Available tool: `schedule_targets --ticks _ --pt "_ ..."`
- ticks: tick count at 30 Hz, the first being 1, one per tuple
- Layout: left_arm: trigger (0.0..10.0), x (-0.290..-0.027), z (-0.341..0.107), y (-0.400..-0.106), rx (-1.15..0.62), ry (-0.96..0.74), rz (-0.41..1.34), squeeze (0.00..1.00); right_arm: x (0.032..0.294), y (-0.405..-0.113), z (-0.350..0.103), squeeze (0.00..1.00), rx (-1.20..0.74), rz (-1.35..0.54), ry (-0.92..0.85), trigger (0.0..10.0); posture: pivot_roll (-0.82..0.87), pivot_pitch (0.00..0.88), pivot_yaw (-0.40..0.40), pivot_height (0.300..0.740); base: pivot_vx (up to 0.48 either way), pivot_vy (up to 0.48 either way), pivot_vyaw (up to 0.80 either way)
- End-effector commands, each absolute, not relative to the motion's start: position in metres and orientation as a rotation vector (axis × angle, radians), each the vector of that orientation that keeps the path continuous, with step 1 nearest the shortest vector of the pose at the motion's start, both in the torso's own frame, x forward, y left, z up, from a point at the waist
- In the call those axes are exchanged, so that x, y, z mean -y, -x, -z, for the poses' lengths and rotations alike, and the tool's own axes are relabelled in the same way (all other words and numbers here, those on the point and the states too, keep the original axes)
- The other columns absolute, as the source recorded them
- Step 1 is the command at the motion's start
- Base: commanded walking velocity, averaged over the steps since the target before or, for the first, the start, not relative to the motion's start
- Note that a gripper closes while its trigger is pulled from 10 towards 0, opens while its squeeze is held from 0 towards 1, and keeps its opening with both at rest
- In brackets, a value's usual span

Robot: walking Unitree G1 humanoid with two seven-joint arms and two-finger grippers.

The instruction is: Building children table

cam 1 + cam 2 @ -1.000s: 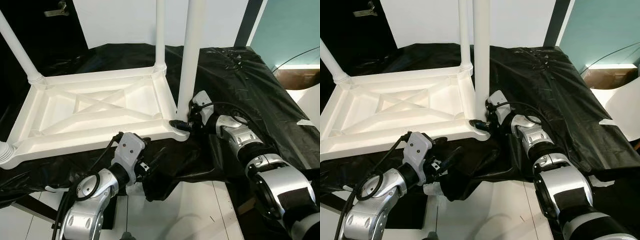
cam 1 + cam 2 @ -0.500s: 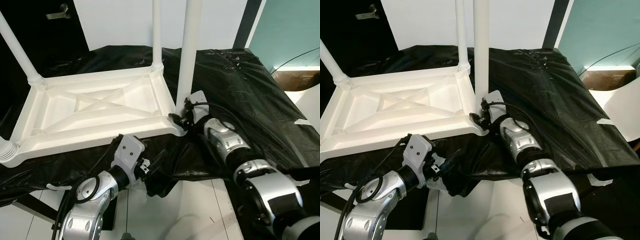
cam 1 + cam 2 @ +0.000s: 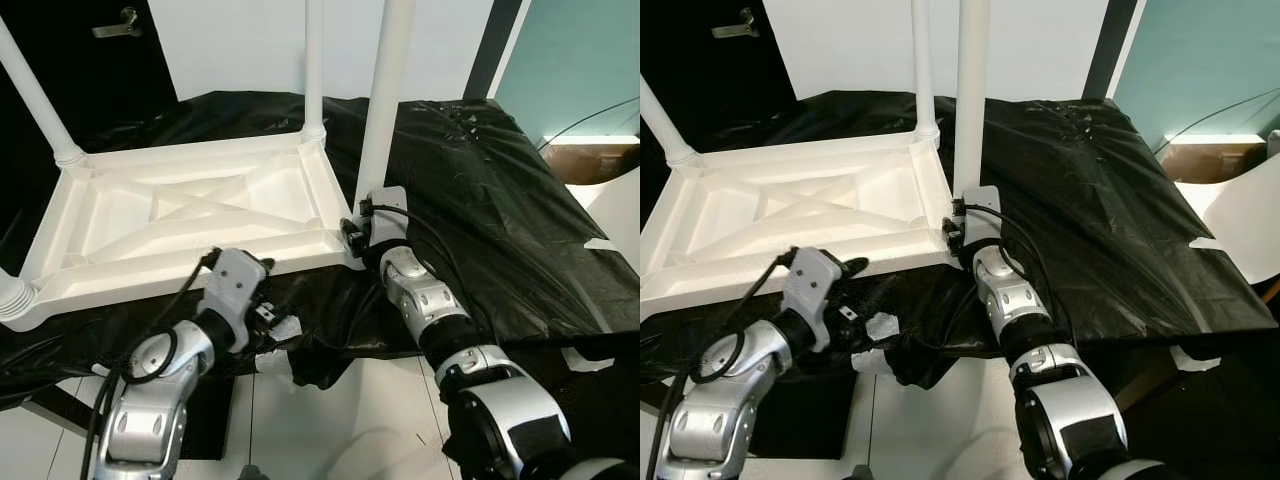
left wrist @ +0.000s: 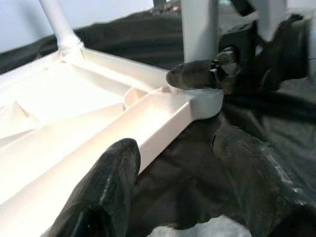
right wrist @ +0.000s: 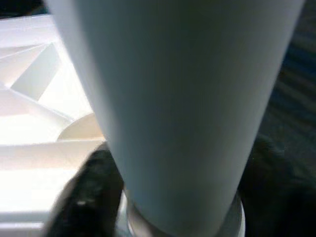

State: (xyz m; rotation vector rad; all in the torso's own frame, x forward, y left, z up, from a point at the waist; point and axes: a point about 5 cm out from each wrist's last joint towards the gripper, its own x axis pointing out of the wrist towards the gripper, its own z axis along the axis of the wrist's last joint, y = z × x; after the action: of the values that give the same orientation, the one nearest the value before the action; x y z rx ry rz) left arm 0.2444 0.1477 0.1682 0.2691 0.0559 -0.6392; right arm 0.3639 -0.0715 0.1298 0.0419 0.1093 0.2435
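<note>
My right gripper (image 5: 168, 197): fingers clamped around the base of the near white leg (image 3: 385, 90), one finger on each side of it.
My left gripper (image 4: 173, 192): fingers spread wide, holding nothing, just below the tabletop's near rim.
Tabletop (image 3: 190, 220): upside down ahead of my fingers, ribbed underside up, legs upright.
Surface: black plastic sheet (image 3: 480, 190).
Room: white wall (image 3: 250, 40), white floor (image 3: 390, 420).

1. You have a crinkled black plastic sheet (image 3: 480, 190) draped over the work surface, hanging off its near edge.
2. Behind it stands a white wall panel (image 3: 250, 40).
3. At your far left a dark door carries a metal lever handle (image 3: 113, 24).
4. To your right is a teal wall (image 3: 580, 60), with a brown cardboard box (image 3: 590, 160) below it.
5. White floor tiles (image 3: 330, 430) lie below.
</note>
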Motion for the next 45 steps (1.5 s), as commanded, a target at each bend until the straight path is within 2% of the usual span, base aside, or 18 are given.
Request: schedule_targets --ticks 1,7,8,9,10,11,12,19,25,32,37,41,45 --pt "10.0 -0.156 -0.169 -0.251 -0.048 -0.289 0.546 0.00 0.075 -0.362 -0.133 1.00 -0.088 -0.251 -0.052 10.0 0.13 0.017 -0.041 0.740 0.000 0.000 0.00" --pt "10.0 -0.167 -0.162 -0.259 -0.096 -0.364 0.512 0.00 0.084 -0.353 -0.129 1.00 -0.074 -0.244 -0.068 10.0 0.13 0.012 -0.043 0.740 0.000 0.000 0.00" --pt "10.0 -0.172 -0.159 -0.262 -0.121 -0.381 0.496 0.00 0.087 -0.349 -0.126 0.56 -0.077 -0.244 -0.071 10.0 0.12 0.011 -0.041 0.740 0.000 0.000 0.00" --pt "10.0 -0.172 -0.159 -0.262 -0.121 -0.381 0.496 0.00 0.087 -0.349 -0.126 0.56 -0.077 -0.244 -0.071 10.0 0.12 0.011 -0.041 0.740 0.000 0.000 0.00" --pt "10.0 -0.177 -0.157 -0.265 -0.144 -0.401 0.483 0.00 0.091 -0.345 -0.123 0.38 -0.081 -0.242 -0.073 10.0 0.12 0.010 -0.038 0.740 0.000 0.000 0.00" --pt "10.0 -0.177 -0.157 -0.265 -0.144 -0.401 0.483 0.00 0.091 -0.345 -0.123 0.38 -0.081 -0.242 -0.073 10.0 0.12 0.010 -0.038 0.740 0.000 0.000 0.00" --pt "10.0 -0.186 -0.154 -0.268 -0.171 -0.425 0.468 0.00 0.094 -0.341 -0.119 0.00 -0.087 -0.240 -0.069 10.0 0.11 0.011 -0.034 0.740 0.000 0.000 0.00" --pt "10.0 -0.207 -0.153 -0.275 -0.211 -0.491 0.444 0.00 0.096 -0.333 -0.114 0.00 -0.097 -0.243 -0.077 10.0 0.10 0.012 -0.026 0.740 0.000 0.000 0.00" --pt "10.0 -0.238 -0.160 -0.294 -0.247 -0.619 0.439 0.00 0.092 -0.323 -0.112 0.00 -0.101 -0.268 -0.093 10.0 0.10 0.019 -0.014 0.740 0.000 0.000 0.00" --pt "10.0 -0.242 -0.158 -0.308 -0.317 -0.690 0.523 0.00 0.093 -0.322 -0.113 0.00 -0.104 -0.271 -0.096 10.0 0.10 0.027 0.009 0.740 0.000 0.000 0.00" --pt "10.0 -0.238 -0.157 -0.314 -0.367 -0.626 0.636 0.00 0.096 -0.318 -0.114 0.00 -0.096 -0.246 -0.105 10.0 0.06 0.035 0.034 0.740 0.000 0.000 0.00" --pt "10.0 -0.238 -0.161 -0.317 -0.349 -0.583 0.643 0.00 0.097 -0.317 -0.114 0.00 -0.096 -0.239 -0.106 10.0 0.06 0.035 0.034 0.740 0.000 0.000 0.00" --pt "10.0 -0.241 -0.174 -0.322 -0.298 -0.470 0.649 0.00 0.102 -0.315 -0.114 0.00 -0.096 -0.216 -0.106 10.0 0.04 0.041 0.047 0.740 0.000 0.000 0.00"
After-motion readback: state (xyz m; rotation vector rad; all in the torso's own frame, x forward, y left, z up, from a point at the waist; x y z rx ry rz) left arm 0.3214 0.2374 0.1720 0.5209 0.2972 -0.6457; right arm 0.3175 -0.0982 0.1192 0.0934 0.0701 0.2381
